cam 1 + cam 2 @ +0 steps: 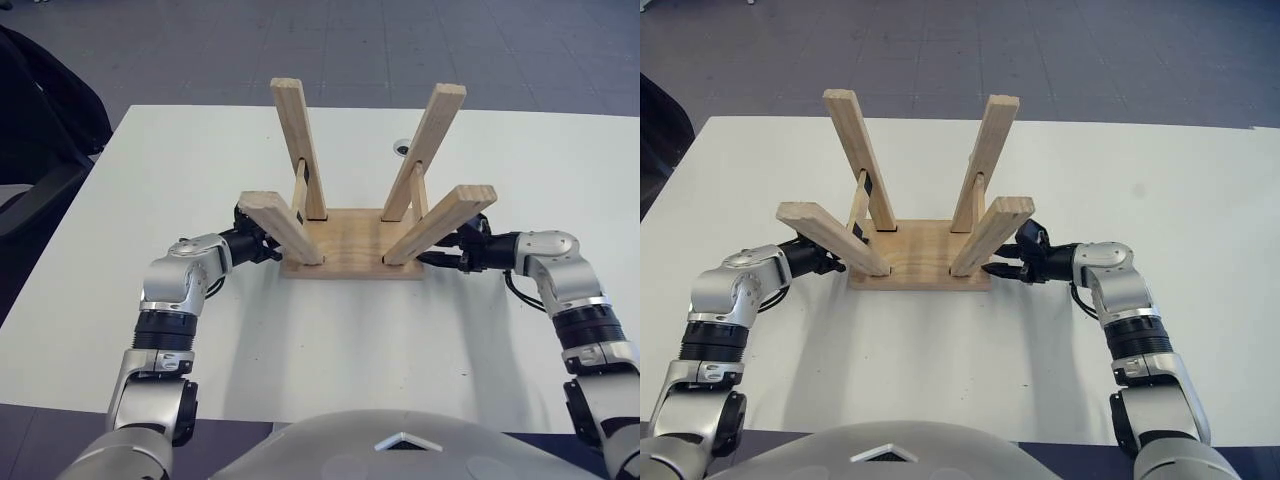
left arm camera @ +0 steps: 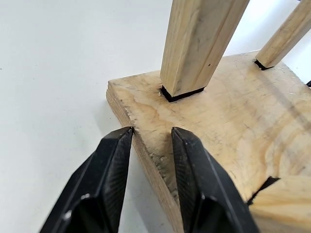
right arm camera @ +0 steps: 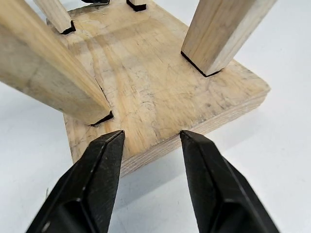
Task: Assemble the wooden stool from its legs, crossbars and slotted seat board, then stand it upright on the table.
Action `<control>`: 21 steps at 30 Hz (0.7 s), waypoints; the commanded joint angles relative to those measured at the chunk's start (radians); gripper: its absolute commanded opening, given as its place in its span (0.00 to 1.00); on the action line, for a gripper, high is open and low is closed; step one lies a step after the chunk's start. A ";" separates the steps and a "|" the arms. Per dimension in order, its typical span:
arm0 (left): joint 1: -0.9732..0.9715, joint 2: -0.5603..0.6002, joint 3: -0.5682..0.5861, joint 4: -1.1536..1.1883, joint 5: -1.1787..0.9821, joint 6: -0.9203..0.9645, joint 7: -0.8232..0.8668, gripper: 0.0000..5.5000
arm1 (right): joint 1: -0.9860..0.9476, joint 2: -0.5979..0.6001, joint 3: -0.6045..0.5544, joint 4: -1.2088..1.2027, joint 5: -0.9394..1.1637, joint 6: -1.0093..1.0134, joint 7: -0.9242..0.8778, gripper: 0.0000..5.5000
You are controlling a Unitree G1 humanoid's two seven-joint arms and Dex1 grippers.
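Seat board [image 1: 350, 248]: flat on the table [image 1: 520, 170], underside up, between our two grippers.
Slots [image 2: 182, 93]: four, and we see legs [image 1: 297, 140] seated in all of them, splaying upward.
Left gripper [image 2: 150, 141]: fingers apart, straddling the board's left edge; we can't tell if it touches.
Right gripper [image 3: 151, 138]: fingers apart, tips just at the board's right edge.
Crossbars [image 1: 857, 205]: one per side, mostly hidden behind the legs; joints unclear.

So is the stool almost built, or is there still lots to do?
Almost. Done: all four legs sit in slots of the seat board, with a thin crossbar on each side. In hand: the left pincer and right pincer are open at the board's sides, not squeezing. Still to do: it all stands upside down on the table, so it needs flipping.
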 commanded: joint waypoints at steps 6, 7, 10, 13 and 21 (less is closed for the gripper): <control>0.113 0.163 0.296 -0.180 -0.208 -0.041 -0.199 0.32 | 0.102 -0.188 -0.193 -0.387 0.237 0.274 0.052 0.39; 0.138 0.192 0.302 -0.205 -0.240 -0.025 -0.253 0.35 | 0.109 -0.211 -0.205 -0.407 0.266 0.301 0.074 0.39; 0.186 0.281 0.305 -0.263 -0.323 0.030 -0.406 0.43 | 0.087 -0.256 -0.245 -0.444 0.357 0.379 0.116 0.44; 0.153 0.311 0.310 -0.286 -0.386 0.071 -0.449 0.52 | 0.041 -0.249 -0.263 -0.472 0.418 0.423 0.098 0.54; 0.148 0.373 0.230 -0.375 -0.457 0.142 -0.548 0.52 | 0.004 -0.215 -0.218 -0.530 0.477 0.461 0.054 0.54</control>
